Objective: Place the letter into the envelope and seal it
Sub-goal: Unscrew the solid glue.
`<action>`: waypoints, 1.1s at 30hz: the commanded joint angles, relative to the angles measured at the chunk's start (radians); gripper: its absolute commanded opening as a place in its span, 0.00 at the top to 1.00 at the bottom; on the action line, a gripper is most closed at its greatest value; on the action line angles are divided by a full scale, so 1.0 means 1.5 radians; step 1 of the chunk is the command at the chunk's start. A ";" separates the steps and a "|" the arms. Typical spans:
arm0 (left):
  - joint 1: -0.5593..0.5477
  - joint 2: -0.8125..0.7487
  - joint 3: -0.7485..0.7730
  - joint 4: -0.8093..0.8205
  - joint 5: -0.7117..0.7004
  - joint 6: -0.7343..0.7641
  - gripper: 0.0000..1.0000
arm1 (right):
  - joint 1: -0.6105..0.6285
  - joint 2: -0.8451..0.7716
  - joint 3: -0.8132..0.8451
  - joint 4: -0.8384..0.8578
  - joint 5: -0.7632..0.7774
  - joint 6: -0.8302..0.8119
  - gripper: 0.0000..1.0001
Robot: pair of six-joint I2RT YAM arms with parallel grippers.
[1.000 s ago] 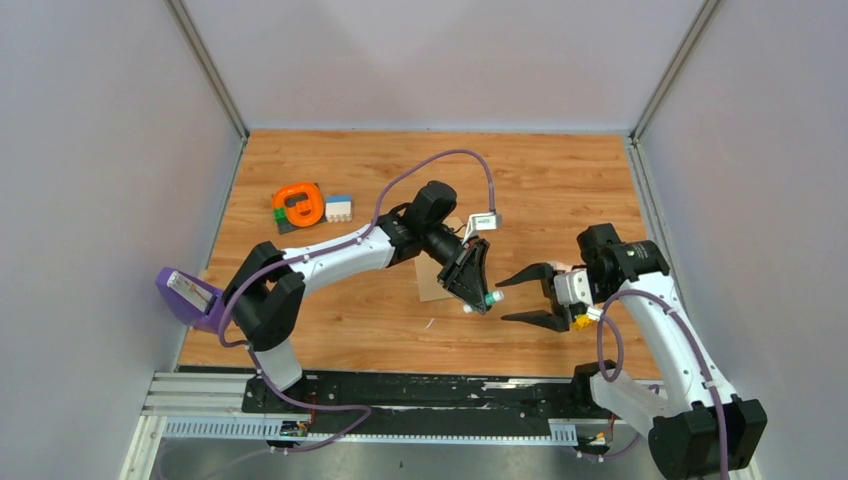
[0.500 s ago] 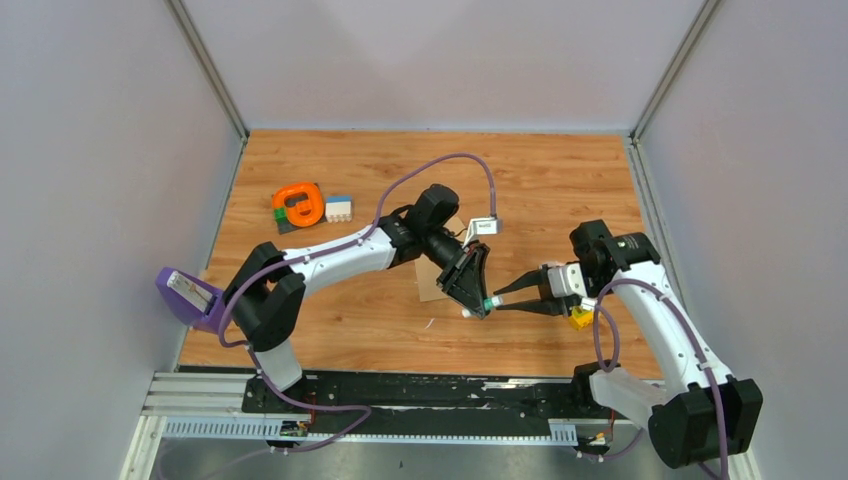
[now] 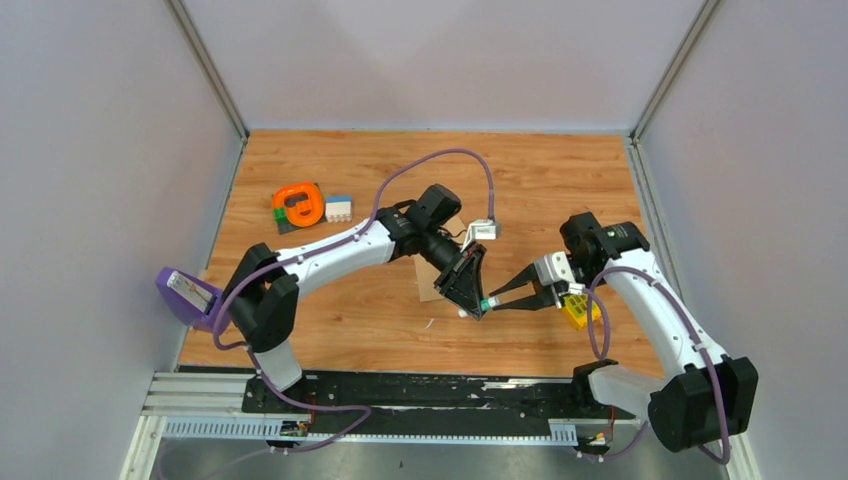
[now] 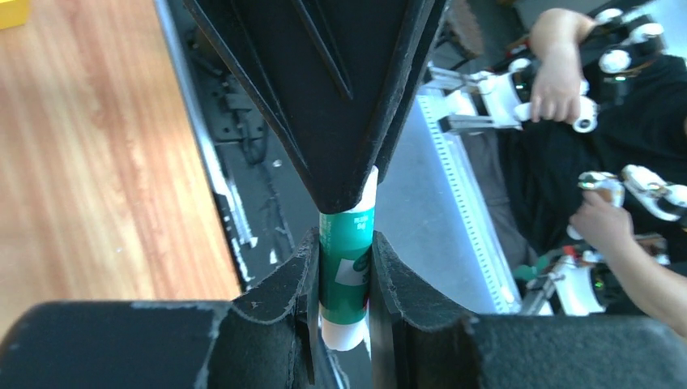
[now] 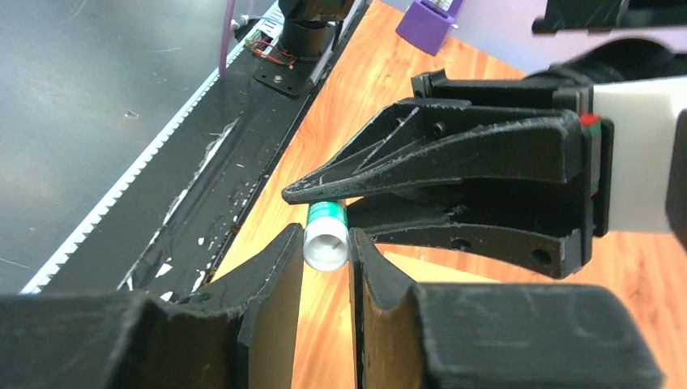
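Left gripper (image 3: 477, 303) pinches a green-and-white glue stick (image 4: 347, 271) by its green middle, fingers pressed on both sides. It holds the stick off the wooden table (image 3: 540, 180), a little toward five o'clock from the table's centre. From three o'clock the right gripper (image 5: 326, 245) points in, its fingers closed against the stick's white end, so both grippers grip the same stick tip to tip. The envelope (image 3: 428, 288) lies flat on the table under the left gripper, showing as a tan patch on its ten o'clock side. A yellow block (image 3: 577, 312) sits beside the right wrist. Toward ten o'clock from the centre lie an orange ring (image 3: 298, 203) and a white-and-blue block (image 3: 339, 208). A purple holder (image 3: 187, 297) stands at the nine o'clock edge.
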 commanded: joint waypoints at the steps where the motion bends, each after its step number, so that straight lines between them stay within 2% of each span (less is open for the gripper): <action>1: -0.004 -0.039 0.045 -0.061 -0.180 0.127 1.00 | 0.017 0.029 0.033 -0.006 -0.024 0.129 1.00; 6: -0.004 -0.054 0.051 -0.053 -0.302 0.141 1.00 | 0.017 0.109 0.073 -0.007 -0.052 0.300 1.00; 17: -0.010 -0.073 0.055 -0.026 -0.527 0.142 1.00 | 0.003 0.248 0.131 -0.003 -0.130 0.509 1.00; 18: -0.010 -0.074 0.054 -0.020 -0.558 0.141 1.00 | -0.002 0.255 0.132 0.006 -0.135 0.526 0.98; 22: -0.011 -0.079 0.051 -0.003 -0.629 0.137 1.00 | -0.019 0.262 0.127 0.066 -0.148 0.623 0.80; 24: -0.011 -0.080 0.051 0.001 -0.644 0.137 1.00 | -0.019 0.253 0.119 0.067 -0.154 0.613 0.66; 27: -0.011 -0.078 0.054 -0.008 -0.617 0.137 1.00 | -0.020 0.231 0.102 0.060 -0.156 0.549 0.47; 29: -0.011 -0.075 0.058 -0.024 -0.545 0.138 1.00 | -0.020 0.212 0.090 0.025 -0.158 0.443 0.39; 30: -0.011 -0.074 0.062 -0.030 -0.481 0.138 1.00 | -0.020 0.203 0.084 -0.001 -0.161 0.386 0.35; 33: -0.011 -0.069 0.067 -0.044 -0.349 0.126 1.00 | -0.020 0.168 0.055 -0.007 -0.159 0.276 0.30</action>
